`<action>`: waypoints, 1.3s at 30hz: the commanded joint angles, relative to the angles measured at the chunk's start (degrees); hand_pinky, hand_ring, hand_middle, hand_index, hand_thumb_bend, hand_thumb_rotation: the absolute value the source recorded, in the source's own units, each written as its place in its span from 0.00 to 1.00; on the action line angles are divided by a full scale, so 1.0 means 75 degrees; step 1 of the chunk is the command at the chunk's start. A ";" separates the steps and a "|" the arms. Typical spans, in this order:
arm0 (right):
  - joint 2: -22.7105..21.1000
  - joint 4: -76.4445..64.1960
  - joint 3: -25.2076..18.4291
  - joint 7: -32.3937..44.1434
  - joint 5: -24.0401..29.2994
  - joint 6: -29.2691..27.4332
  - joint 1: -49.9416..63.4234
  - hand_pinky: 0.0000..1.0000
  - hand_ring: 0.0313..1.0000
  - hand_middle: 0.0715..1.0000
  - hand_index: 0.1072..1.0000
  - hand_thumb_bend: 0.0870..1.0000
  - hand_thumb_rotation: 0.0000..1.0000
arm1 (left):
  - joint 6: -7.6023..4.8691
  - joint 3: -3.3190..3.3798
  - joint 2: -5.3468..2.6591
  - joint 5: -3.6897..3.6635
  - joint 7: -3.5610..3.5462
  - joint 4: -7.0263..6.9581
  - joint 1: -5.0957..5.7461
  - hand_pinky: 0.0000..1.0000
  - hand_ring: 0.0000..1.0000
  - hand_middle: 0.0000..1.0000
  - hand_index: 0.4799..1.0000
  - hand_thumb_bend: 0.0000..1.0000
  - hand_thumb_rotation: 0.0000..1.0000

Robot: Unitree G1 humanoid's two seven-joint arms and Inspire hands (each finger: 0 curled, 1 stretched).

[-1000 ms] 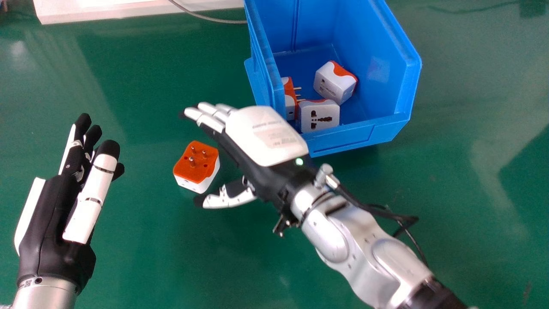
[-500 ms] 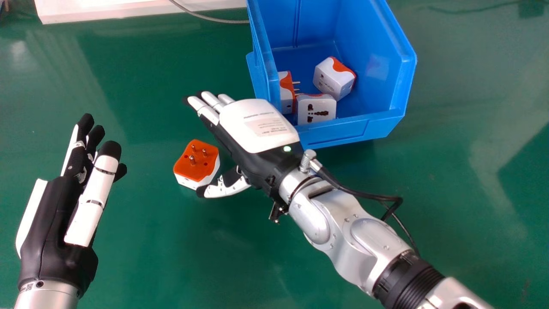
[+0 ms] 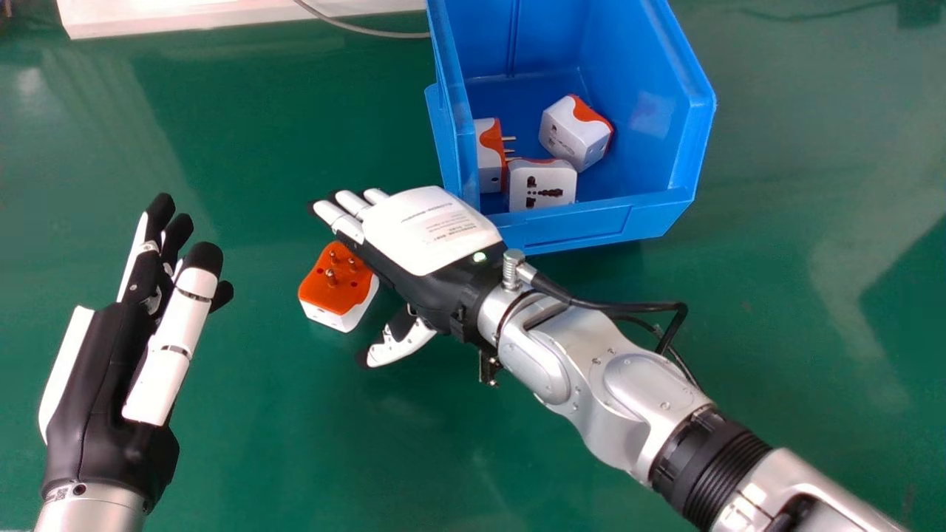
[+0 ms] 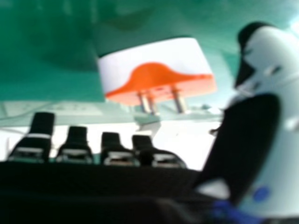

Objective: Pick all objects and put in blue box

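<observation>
your right hand (image 3: 436, 233) beside the plug adapter (image 3: 332, 288)
its fingers are straight, thumb apart; the adapter sits prongs up outside the blue box (image 3: 576, 227); over to the left, your left hand (image 3: 96, 391) has straight fingers

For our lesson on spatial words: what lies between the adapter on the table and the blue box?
In the head view, the robot's right hand lies between the loose adapter and the blue box.

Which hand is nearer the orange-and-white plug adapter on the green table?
Right. The right hand is just right of the adapter, its fingers overlapping the far edge in the head view; the left hand is left of it, across a wider gap.
</observation>
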 commanded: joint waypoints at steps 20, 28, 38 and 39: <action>0.0052 -0.0577 0.0319 -0.0221 -0.0333 -0.0538 -0.0167 0.90 0.96 0.99 0.95 0.48 0.25 | 0.0153 -0.0302 -0.0051 0.0121 0.0148 -0.0366 -0.0102 0.89 0.96 1.00 1.00 0.45 0.77; 0.0008 0.0103 0.0542 -0.0602 -0.0682 -0.1067 -0.0791 0.89 0.96 0.98 0.93 0.27 0.13 | 0.0047 -0.0390 -0.0077 0.0226 0.0175 -0.0296 -0.0039 0.89 0.96 1.00 1.00 0.46 0.77; -0.0201 0.0587 0.0763 -0.0700 -0.1112 -0.1426 -0.1390 0.90 0.96 0.97 0.92 0.19 0.02 | 0.0442 -0.0453 -0.0191 0.0424 0.0443 -0.0608 0.0101 0.89 0.97 1.00 1.00 0.42 0.77; -0.0217 0.0631 0.0776 -0.0689 -0.1145 -0.1444 -0.1433 0.91 0.96 0.97 0.92 0.19 0.02 | 0.0508 -0.0464 -0.0216 0.0424 0.0480 -0.0674 0.0127 0.89 0.97 1.00 1.00 0.41 0.77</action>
